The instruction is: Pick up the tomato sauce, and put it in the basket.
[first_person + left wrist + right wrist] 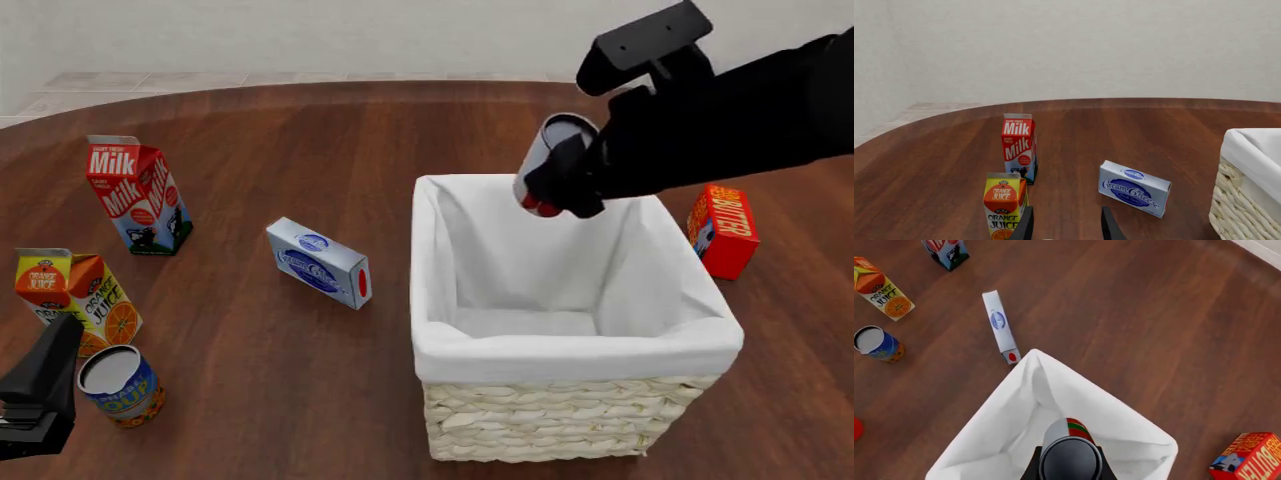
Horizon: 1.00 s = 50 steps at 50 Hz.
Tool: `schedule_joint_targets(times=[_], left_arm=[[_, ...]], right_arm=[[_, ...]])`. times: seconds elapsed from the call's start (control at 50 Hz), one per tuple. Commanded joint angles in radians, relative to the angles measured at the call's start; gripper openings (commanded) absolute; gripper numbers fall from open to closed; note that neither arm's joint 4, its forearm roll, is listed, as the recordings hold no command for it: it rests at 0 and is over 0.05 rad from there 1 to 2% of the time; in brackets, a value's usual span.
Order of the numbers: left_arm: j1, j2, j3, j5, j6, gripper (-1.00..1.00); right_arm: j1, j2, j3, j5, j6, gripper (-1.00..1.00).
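1. We see the right gripper [567, 185] clenched around the tomato sauce [550, 160], holding the can tilted in the air above the basket [574, 350], over its back edge.
2. From the right wrist we look down past the can's grey top [1069, 460] into the white cloth lining [1021, 410].
3. Our left gripper [1066, 227] sits low at the near-left with fingers parted, grasping nothing, beside the orange juice carton [74, 300] and the blue-and-yellow can [120, 385].
4. The milk carton [138, 195], cream cheese box [318, 262] and butter box [723, 230] stand around on the table [294, 130].
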Motion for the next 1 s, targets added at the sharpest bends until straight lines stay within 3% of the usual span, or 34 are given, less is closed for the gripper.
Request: schedule_joint_targets(times=[0.02, 1.0], left_arm=[[0.0, 0.0, 0.0, 0.0, 0.0, 1.0], [0.0, 0.0, 0.0, 0.0, 0.0, 1.0]], right_arm=[[-0.001, 0.013, 0.027, -0.015, 0.025, -1.0], [0.018, 0.037, 0.082, 0.032, 0.071, -1.0]])
